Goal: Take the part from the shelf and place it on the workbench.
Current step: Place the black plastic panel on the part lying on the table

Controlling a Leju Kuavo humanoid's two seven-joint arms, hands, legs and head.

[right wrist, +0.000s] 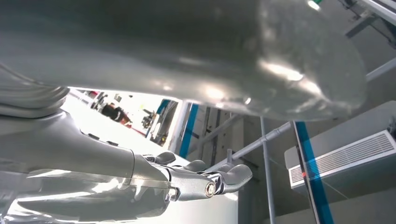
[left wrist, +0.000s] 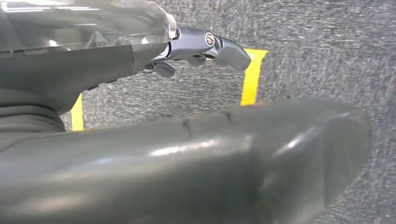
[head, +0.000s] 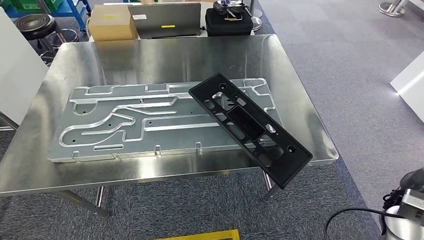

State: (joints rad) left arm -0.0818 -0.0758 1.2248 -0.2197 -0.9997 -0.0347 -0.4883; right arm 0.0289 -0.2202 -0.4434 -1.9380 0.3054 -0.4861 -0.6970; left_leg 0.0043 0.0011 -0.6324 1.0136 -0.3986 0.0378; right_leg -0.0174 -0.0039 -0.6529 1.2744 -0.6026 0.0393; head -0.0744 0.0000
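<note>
The long black part lies flat and slantwise on the steel workbench. Its far end rests on a large machined aluminium plate, and its near end sticks out over the bench's front right edge. No hand touches it. My right arm is raised, hand pointing up, at the bench's near right corner. In the right wrist view my right hand holds nothing, its fingers stretched out and apart. My left hand hangs over grey carpet, also holding nothing, its fingers extended.
Behind the bench stand a cardboard box, a grey case and a black case. A black stool is at the far left. Yellow floor tape runs before the bench. A black cable loops by my right arm.
</note>
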